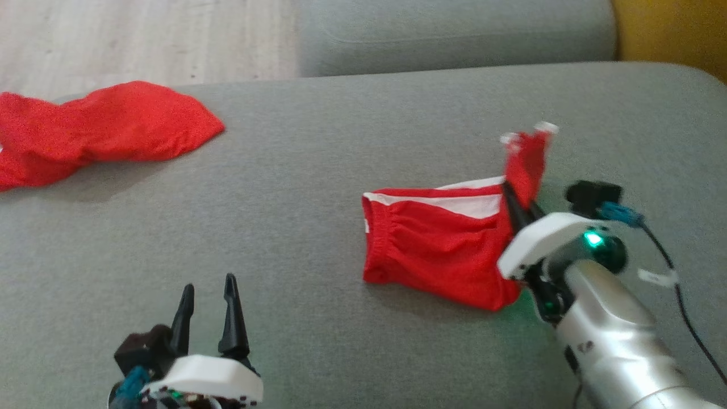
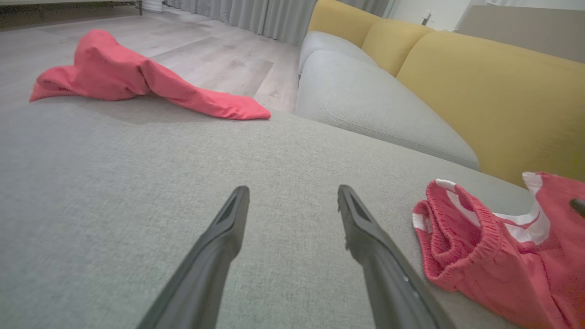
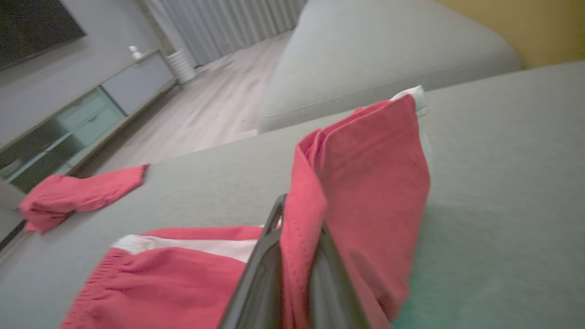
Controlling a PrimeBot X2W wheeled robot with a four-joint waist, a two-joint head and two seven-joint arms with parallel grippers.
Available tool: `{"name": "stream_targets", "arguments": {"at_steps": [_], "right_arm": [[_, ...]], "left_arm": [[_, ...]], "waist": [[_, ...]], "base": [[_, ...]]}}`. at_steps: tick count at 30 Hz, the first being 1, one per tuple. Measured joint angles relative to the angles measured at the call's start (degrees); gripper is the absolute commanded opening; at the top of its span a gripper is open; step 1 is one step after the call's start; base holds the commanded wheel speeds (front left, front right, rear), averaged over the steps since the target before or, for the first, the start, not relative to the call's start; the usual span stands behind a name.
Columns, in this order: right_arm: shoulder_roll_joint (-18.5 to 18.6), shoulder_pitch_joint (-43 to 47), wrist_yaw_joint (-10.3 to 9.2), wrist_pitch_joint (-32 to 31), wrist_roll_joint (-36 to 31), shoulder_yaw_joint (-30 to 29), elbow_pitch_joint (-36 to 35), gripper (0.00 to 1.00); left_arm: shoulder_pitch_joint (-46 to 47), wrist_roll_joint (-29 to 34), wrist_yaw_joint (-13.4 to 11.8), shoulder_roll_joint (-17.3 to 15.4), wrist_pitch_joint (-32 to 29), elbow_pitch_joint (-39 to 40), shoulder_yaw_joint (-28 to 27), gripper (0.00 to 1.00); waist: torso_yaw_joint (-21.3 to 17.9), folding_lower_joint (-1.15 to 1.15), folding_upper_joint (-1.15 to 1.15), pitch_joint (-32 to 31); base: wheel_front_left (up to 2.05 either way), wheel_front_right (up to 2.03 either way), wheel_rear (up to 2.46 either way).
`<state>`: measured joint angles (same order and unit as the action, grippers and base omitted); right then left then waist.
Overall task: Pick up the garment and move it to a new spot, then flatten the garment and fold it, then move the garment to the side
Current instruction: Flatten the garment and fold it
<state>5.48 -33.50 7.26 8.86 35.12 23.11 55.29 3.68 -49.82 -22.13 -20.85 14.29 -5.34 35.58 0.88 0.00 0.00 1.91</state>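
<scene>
The garment is a pair of red shorts with white stripes and an elastic waistband, lying on the grey cushion at centre right. My right gripper is shut on its right edge and holds a flap of the cloth lifted upright above the cushion. The dark fingers pinch the fabric between them. The same shorts show at the lower right of the left wrist view. My left gripper hovers open over bare cushion at the lower left, well apart from the shorts, and its fingertips hold nothing.
A second red cloth lies crumpled at the cushion's far left edge. A grey sofa seat and yellow backrest border the far side. Wooden floor lies beyond. A black cable hangs from my right wrist.
</scene>
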Motion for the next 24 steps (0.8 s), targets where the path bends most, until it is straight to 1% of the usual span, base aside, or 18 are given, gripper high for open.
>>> {"name": "stream_targets", "arguments": {"at_steps": [5,8,13,16,21,22,23,24], "right_arm": [[-1.36,0.18,0.0,-4.31,0.24,4.54,-6.47,0.0],[-1.42,0.81,0.0,-6.47,0.26,7.24,-8.61,0.0],[-1.49,4.82,0.0,-10.01,1.69,12.73,-11.16,0.0],[-1.49,6.31,0.0,-11.93,1.59,15.33,-11.45,0.0],[-1.49,7.31,0.0,-12.4,1.43,16.91,-12.95,0.0],[-1.49,7.31,0.0,-12.38,1.36,17.02,-13.29,0.22],[-1.49,7.34,0.0,-12.12,1.34,17.06,-13.84,0.47],[-1.49,7.34,0.0,-12.12,1.34,17.06,-13.84,1.0]], "left_arm": [[-1.07,0.47,0.52,0.52,0.0,-0.51,-0.37,1.0],[-1.47,0.49,0.56,0.73,0.0,-0.51,-0.53,1.0],[-1.76,0.98,0.99,0.79,0.0,-0.53,-0.76,1.0],[-1.96,0.99,1.04,0.79,0.0,-0.66,-1.0,1.0],[-3.11,0.99,1.47,0.85,0.0,-0.85,-1.99,1.0],[-3.34,1.0,1.48,0.87,0.0,-0.99,-1.99,1.0],[-3.53,1.0,1.49,0.91,0.0,-1.01,-1.98,1.0],[-3.53,1.0,1.49,0.91,0.0,-1.01,-1.98,1.0]], "waist": [[2.9,0.0,0.0,-1.11],[4.72,0.0,0.0,-1.53],[7.21,0.0,0.0,-1.94],[7.87,0.0,0.0,-2.22],[7.53,0.0,0.0,-2.55],[7.32,0.0,0.0,-2.61],[7.11,0.0,0.0,-2.68],[7.11,0.0,0.0,-2.68]], "base": [[0.0,0.0,0.0],[0.0,0.0,0.0],[0.0,0.0,0.0],[0.0,0.0,0.0],[0.0,0.0,0.0],[0.0,0.0,0.0],[0.0,0.0,0.0],[0.0,0.0,0.0]]}}
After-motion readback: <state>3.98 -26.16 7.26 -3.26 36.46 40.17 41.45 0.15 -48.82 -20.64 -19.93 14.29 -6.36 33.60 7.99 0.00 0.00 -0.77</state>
